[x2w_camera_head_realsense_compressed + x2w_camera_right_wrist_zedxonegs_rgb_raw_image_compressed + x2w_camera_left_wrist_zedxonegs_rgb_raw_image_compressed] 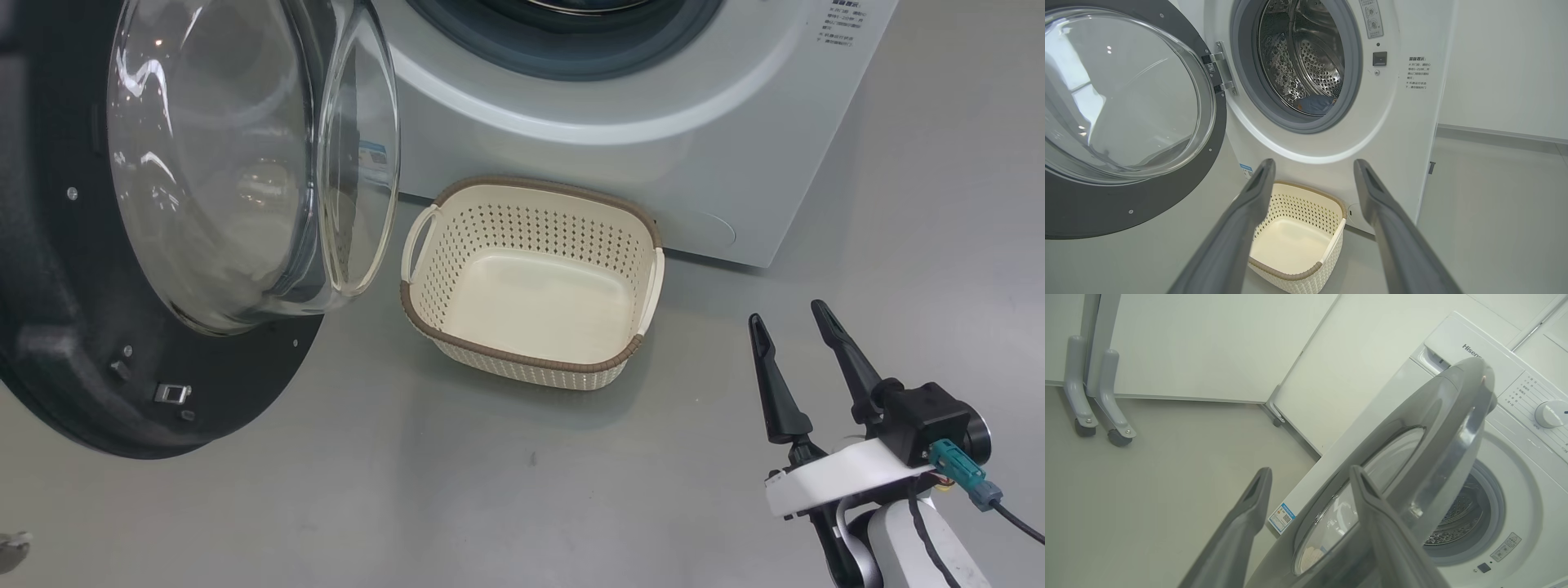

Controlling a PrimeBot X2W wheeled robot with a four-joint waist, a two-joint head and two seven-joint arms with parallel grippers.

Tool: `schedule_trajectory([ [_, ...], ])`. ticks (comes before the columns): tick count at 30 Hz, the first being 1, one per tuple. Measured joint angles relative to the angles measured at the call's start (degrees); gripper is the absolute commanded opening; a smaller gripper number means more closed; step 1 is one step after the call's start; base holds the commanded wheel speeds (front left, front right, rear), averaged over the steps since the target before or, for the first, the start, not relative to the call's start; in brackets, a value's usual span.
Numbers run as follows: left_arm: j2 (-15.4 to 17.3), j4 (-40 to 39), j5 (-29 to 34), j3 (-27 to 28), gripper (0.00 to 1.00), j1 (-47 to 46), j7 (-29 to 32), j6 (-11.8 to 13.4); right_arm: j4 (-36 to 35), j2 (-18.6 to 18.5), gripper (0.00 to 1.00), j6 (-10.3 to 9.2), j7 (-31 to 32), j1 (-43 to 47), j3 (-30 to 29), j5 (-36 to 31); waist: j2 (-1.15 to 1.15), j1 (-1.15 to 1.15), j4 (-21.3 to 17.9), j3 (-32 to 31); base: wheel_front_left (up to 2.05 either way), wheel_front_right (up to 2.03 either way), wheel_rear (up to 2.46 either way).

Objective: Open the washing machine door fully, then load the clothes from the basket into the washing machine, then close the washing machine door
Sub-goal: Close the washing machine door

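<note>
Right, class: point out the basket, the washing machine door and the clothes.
basket (531,233), head view, perforated back wall.
washing machine door (1126,102), right wrist view, glass bowl.
clothes (1316,104), right wrist view, visible blue fabric.

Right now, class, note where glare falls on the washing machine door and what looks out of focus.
Head view: white glare streaks on the washing machine door, basket sharp; left wrist view: left pincer blurred; right wrist view: pale reflections in the door glass, right pincer soft-edged.

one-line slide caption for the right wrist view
Open right claw faces the empty basket before the washing machine, door open wide, blue clothes inside.
</note>
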Motion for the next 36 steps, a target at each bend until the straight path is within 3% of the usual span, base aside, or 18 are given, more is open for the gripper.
schedule_trajectory([
  [11, 0.01, 2.81, 11.66, -5.99, 1.00, 4.21, -15.83, -0.05, 0.00, 0.01, 1.00, 0.00, 0.00, 0.00, 0.13, 0.03, 0.00, 0.00, -0.11, -0.07, 0.00, 0.00, 0.00],
  [13, 1.36, 4.04, 16.71, -7.88, 1.00, 5.68, -18.12, -0.09, 0.00, 0.00, 1.00, 0.00, 0.00, 0.00, 0.15, 0.03, 0.00, 0.00, -0.14, -0.11, 0.00, 0.00, 0.00],
  [18, -0.22, 8.37, 18.75, -7.93, 1.00, 6.66, -24.60, -0.32, 0.00, 0.01, 1.00, 0.00, 0.00, 0.00, 0.18, 0.03, 0.00, 0.00, -0.15, -0.23, 0.00, 0.00, 0.00],
  [30, 0.26, 11.72, 27.42, -11.88, 1.00, 7.56, -24.65, -0.33, 0.00, 0.04, 1.00, 0.00, 0.00, 0.00, 0.24, 0.05, 0.00, 0.00, -0.22, -0.21, 0.00, 0.00, 0.00],
  [36, -0.16, 10.50, 31.33, -10.69, 1.00, 7.56, -24.39, -0.33, -0.02, 0.04, 1.00, 0.00, 0.00, 0.00, 0.10, 0.18, 0.00, 0.00, -0.19, 0.05, 0.00, 0.00, 0.00],
])
